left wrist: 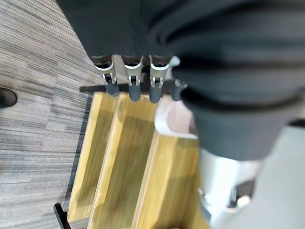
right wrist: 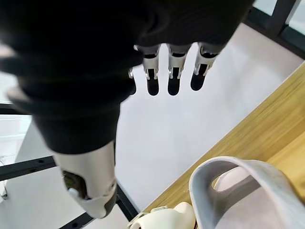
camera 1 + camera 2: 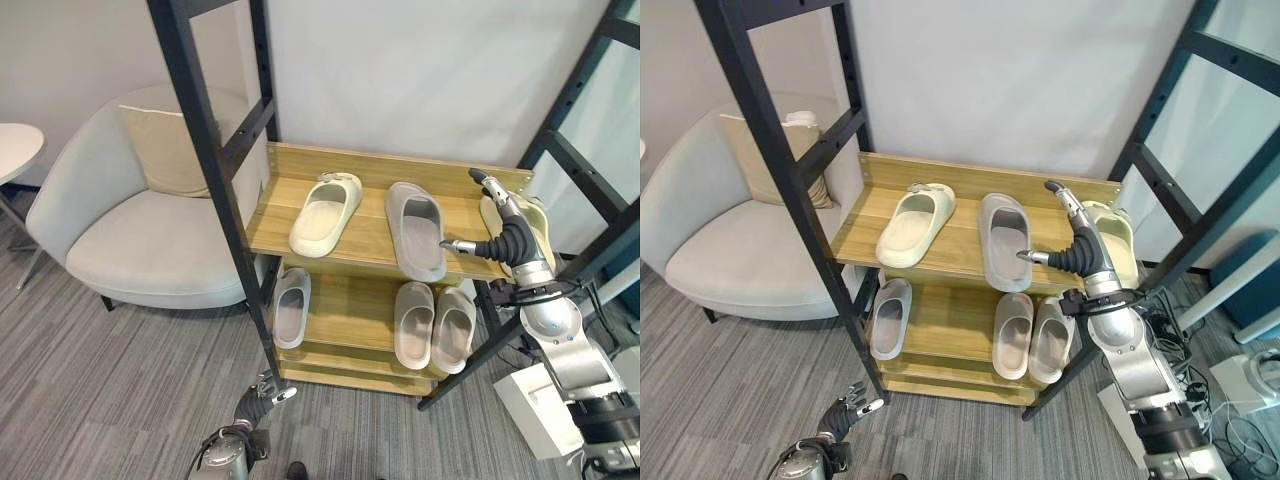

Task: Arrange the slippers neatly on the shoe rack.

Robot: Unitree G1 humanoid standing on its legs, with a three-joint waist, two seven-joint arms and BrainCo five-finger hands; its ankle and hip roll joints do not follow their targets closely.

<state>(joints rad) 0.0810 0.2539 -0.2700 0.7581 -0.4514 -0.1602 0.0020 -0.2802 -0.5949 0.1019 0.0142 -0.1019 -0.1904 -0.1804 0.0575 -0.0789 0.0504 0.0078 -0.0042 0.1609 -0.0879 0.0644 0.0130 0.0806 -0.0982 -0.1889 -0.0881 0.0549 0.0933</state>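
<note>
Right hand [image 3: 1077, 250] hovers at the wooden shoe rack's [image 3: 370, 240] top shelf, fingers straight and spread, holding nothing, beside a smooth grey moulded slipper [image 3: 417, 230] and a cream slipper [image 3: 325, 214]. Left hand [image 3: 262, 398] hangs low over ribbed grey carpet [image 3: 110, 380], fingers relaxed and empty. Three more slippers [image 3: 434, 325] sit on the middle shelf.

No readable text, label, number or sign anywhere: none on the slippers, none on the shoe rack, none on the armchair or the wall.
</note>
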